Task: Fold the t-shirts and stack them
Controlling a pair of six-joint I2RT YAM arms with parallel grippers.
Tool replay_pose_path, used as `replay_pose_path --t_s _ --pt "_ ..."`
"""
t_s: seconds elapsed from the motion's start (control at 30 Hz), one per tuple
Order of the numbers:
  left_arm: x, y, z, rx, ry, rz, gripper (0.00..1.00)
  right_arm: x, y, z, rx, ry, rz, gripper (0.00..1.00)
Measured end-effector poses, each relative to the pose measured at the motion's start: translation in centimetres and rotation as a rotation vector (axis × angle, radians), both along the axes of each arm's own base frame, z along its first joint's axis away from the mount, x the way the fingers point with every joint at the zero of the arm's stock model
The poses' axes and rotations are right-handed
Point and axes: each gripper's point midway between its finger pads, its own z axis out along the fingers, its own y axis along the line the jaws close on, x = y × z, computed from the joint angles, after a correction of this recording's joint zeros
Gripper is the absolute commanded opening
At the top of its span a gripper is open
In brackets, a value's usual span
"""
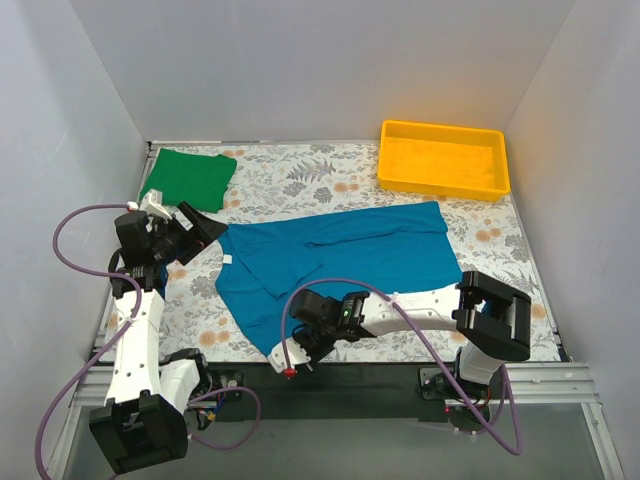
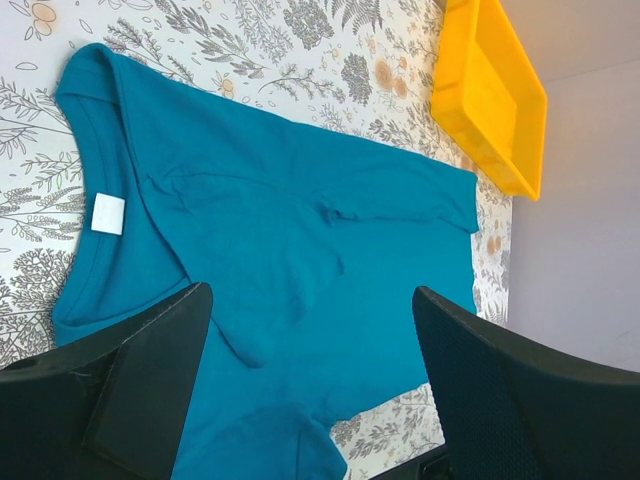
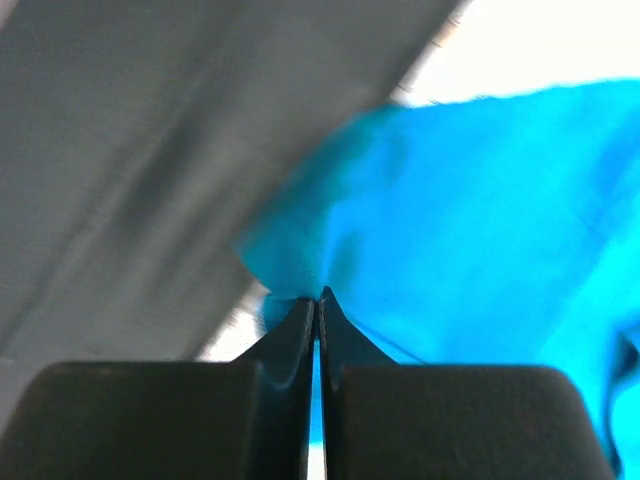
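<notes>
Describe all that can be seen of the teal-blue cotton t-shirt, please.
The teal-blue cotton t-shirt lies mostly flat and wrinkled across the middle of the floral-patterned table, with its collar toward the left arm. A small white label sits inside the collar. One sleeve looks folded inward. The right pincer is shut on a corner of the cloth by the table's near edge. The open left pincer is beside the collar; contact cannot be judged.

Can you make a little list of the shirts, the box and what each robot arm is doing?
blue shirt: teal-blue cotton t-shirt, spread out and wrinkly, middle of table
green shirt: bright green cotton t-shirt, folded, far left corner
box: yellow plastic tray, far right corner
left tool: open, holding nothing
right tool: shut on the blue shirt's near edge
</notes>
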Motion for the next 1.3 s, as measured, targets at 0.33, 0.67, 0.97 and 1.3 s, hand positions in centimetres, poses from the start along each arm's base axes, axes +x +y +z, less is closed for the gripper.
replay_pose_path --t_s 0.33,0.67,0.97,1.3 --pt "0.2 -2.1 -0.3 -0.07 0.019 -0.114 0.78 18.2 -1.4 4.6 0.145 0.199 -0.603 0.5" --pt "-1.3 -8.2 -4.2 -0.075 0.188 -0.297 0.72 25.7 -8.9 5.0 0.221 0.405 -0.891 0.65" --pt "-4.8 -17.0 -9.5 0.132 0.376 -0.613 0.51 24.2 -11.0 6.2 0.266 0.581 -0.817 0.62" --pt "-6.0 -18.3 -10.6 0.271 0.388 -0.625 0.52 21.4 -9.4 7.4 0.277 0.693 -0.718 0.61"
